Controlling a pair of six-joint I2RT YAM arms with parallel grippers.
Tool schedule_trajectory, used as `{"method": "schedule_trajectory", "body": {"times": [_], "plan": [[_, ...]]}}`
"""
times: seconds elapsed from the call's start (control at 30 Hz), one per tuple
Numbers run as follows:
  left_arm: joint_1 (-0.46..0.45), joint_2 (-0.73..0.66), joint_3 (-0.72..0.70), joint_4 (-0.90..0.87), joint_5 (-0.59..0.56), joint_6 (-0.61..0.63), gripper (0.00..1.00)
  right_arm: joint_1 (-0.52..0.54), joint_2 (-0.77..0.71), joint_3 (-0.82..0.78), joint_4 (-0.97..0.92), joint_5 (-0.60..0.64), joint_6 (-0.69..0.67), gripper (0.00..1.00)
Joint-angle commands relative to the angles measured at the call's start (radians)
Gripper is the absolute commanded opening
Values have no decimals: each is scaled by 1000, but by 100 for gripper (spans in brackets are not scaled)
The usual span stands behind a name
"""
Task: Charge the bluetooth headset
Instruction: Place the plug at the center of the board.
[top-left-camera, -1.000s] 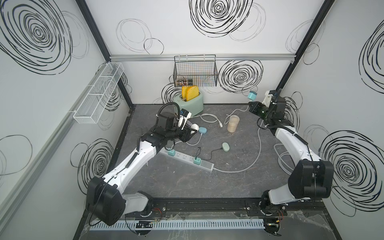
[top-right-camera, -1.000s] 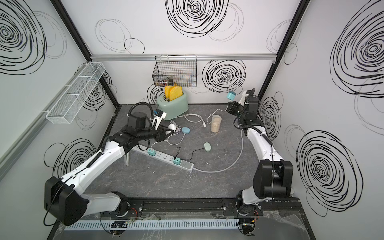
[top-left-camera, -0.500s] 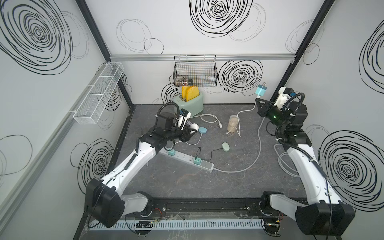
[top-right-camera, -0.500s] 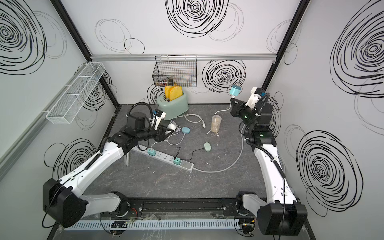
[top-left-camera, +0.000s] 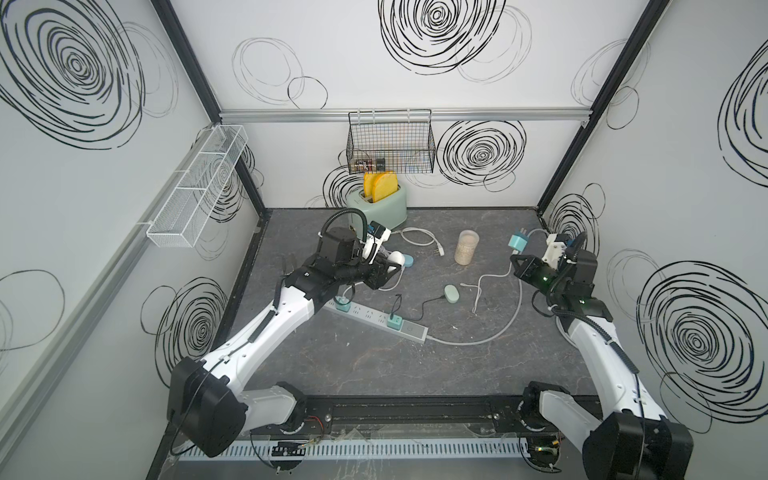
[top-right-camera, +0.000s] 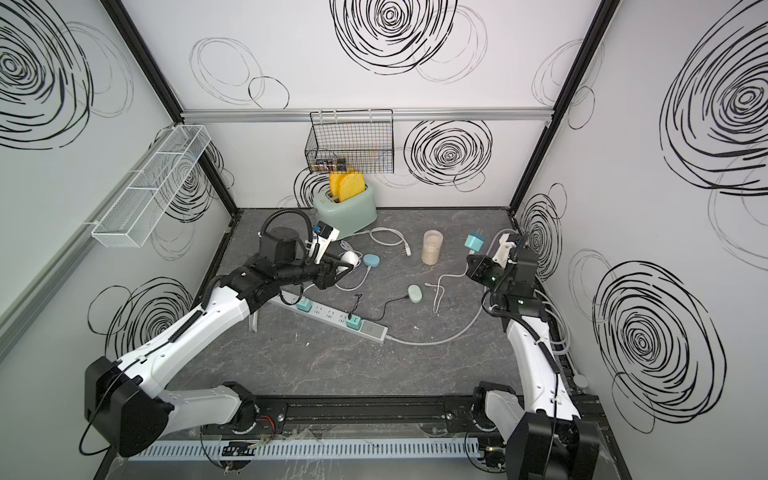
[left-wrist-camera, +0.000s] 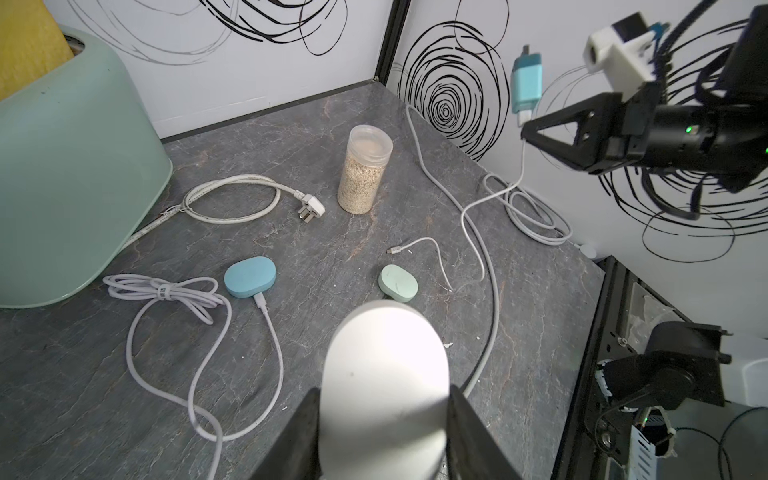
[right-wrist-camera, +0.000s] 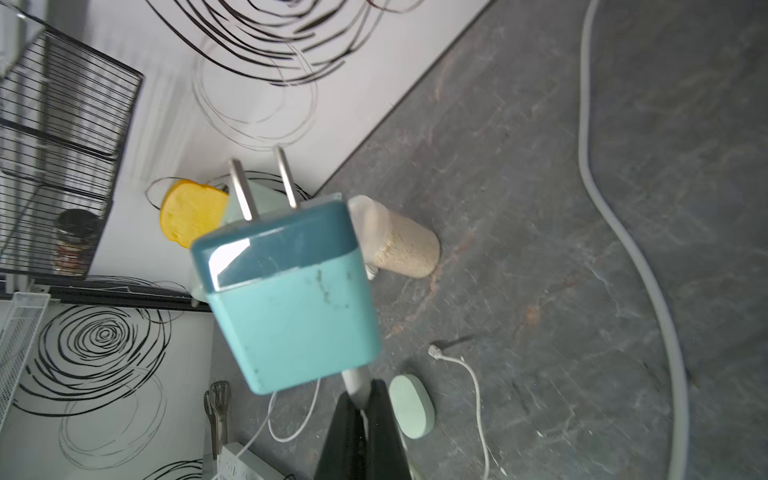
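Two robot arms each hold part of a charging set.
The left gripper (left-wrist-camera: 384, 390) pinches the white headset case (left-wrist-camera: 386, 353), left of centre in both top views; the right gripper (top-left-camera: 516, 259), pressed together on a white cable (right-wrist-camera: 354, 380), holds a teal charger plug (top-left-camera: 518, 241) aloft at right.

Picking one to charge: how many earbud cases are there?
3: white case in the left gripper, blue case near the toaster, green case near the table centre.

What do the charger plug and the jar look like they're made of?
Charger plug: likely hard plastic, teal, glossy; light glints off its darker top; two bare metal prongs. Jar: clear plastic or glass; pale grains show through its wall.
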Motion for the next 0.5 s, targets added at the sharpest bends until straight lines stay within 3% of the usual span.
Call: {"method": "schedule_trajectory", "body": {"times": [0.0, 0.2, 0.47], "plan": [[-12, -28, -10, 28, -8, 16, 31, -32, 22, -34, -21, 1, -11, 0], [-21, -27, -9, 28, -8, 15, 31, -43, 151, -43, -59, 88, -52, 0], [-31, -21, -11, 26, -8, 15, 31, -44, 390, 1, -74, 89, -93, 0]]}}
